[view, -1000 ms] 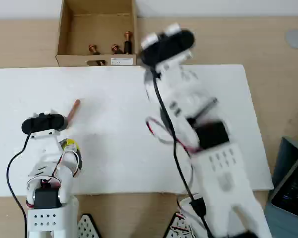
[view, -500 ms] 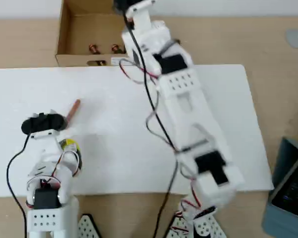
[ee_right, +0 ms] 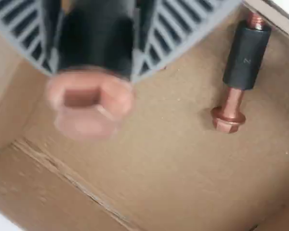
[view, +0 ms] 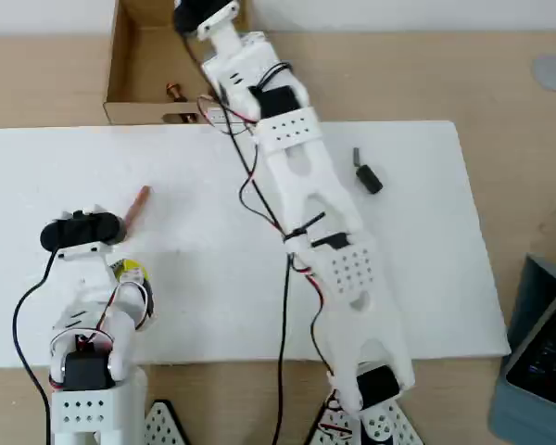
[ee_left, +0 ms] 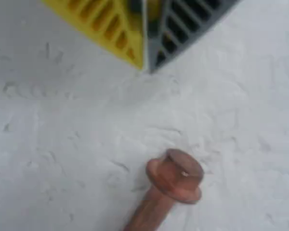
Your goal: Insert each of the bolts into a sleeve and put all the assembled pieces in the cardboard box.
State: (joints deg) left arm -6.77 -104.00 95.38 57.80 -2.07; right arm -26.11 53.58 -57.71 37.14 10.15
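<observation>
**Right arm reaching into box with a finished piece, not yet dropped**

The right hand (ee_right: pixel 95 70) is now hanging inside the cardboard box (view: pixel 118 74), which is sitting at the far edge of the desk (view: pixel 510 83), toward its left corner. It is gripping an assembled piece (ee_right: pixel 90 102), with the fingers clamped on the black sleeve and the copper bolt head poking out below, clear of the box floor. Another finished piece (ee_right: pixel 241 53) is already lying on that floor, well apart from the held one.

Change vs. the earlier frames: the right arm was over the far edge of the white board (view: pixel 213 278), short of the box. It is now stretching fully across the box wall. Judging from this, the carry is done and only the release is missing.

The arm's swing is also uncovering a loose sleeve (view: pixel 366 176), lying on the board toward the desk's right edge.

The left hand (ee_left: pixel 145 65) is staying put near the left edge of the desk, fingers closed on nothing. A loose bolt (view: pixel 136 205) is lying just beside its tips, not touching them. Neither has shifted.

Probably one bolt-and-sleeve pair is left to assemble after this drop.
</observation>
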